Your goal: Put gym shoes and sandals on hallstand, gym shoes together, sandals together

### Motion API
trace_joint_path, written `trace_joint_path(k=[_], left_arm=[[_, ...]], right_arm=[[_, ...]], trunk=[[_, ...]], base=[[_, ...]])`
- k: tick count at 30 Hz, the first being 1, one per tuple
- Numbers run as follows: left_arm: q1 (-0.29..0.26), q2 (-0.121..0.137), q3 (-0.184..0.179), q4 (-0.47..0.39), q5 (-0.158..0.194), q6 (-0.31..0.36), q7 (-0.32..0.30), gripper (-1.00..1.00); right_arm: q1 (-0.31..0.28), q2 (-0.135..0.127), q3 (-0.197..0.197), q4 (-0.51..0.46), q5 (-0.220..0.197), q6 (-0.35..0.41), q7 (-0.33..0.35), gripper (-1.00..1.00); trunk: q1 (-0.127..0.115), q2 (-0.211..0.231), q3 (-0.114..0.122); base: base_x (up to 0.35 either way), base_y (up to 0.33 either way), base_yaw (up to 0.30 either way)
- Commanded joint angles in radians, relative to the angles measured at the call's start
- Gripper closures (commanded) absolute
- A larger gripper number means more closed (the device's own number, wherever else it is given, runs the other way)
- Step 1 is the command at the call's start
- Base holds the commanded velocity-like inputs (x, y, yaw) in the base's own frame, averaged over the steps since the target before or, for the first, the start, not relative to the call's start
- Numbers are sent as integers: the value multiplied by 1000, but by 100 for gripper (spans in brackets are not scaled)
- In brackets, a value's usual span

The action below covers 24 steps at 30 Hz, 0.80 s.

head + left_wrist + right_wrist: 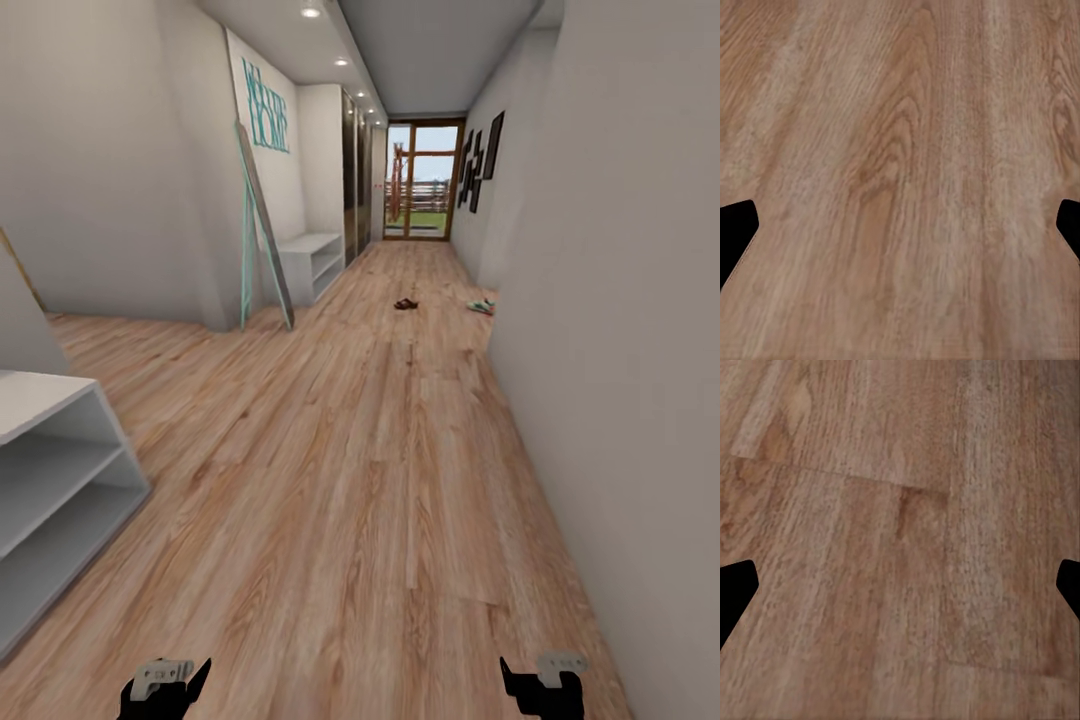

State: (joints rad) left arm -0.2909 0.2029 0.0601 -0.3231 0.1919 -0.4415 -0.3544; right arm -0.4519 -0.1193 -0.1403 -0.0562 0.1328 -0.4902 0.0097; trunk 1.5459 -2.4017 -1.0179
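Far down the corridor floor (380, 480), the brown sandals (405, 303) lie together mid-corridor. The gym shoes (483, 305), a small white and green shape, rest beside the right wall. The hallstand (60, 440), pale grey-white with two open shelves, stands close at my left, cut off by the picture's edge. My left gripper (165, 690) and right gripper (545, 685) hang low at the bottom edge. In the wrist views the left gripper (900, 232) and right gripper (900, 592) are open over bare planks, the dark fingertips (735, 232) far apart with nothing between them.
A low white two-shelf bench (312, 262) stands against the left wall farther on, with a teal-framed panel (262, 235) leaning ahead of it. The right wall (620, 350) runs close alongside. A glass door (420, 180) ends the corridor.
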Motion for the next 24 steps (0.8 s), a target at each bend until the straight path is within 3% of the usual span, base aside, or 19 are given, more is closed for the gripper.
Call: trace_joint_path(k=[1, 17, 24], left_arm=[[-1, 0, 6, 1, 6, 1, -10, -100], [-1, 0, 6, 1, 9, -2, -11, -100], [-1, 0, 6, 1, 9, -2, -11, -100]], right_arm=[[-1, 0, -9, 1, 10, -3, 1, -100], [-1, 3, -7, 0, 11, -2, 3, -100], [-1, 25, -7, 1, 16, -2, 4, -100]], trunk=[[0, 0, 1], [0, 0, 25], [0, 0, 36]], base=[[335, 0, -27], [336, 0, -5], [337, 0, 0]])
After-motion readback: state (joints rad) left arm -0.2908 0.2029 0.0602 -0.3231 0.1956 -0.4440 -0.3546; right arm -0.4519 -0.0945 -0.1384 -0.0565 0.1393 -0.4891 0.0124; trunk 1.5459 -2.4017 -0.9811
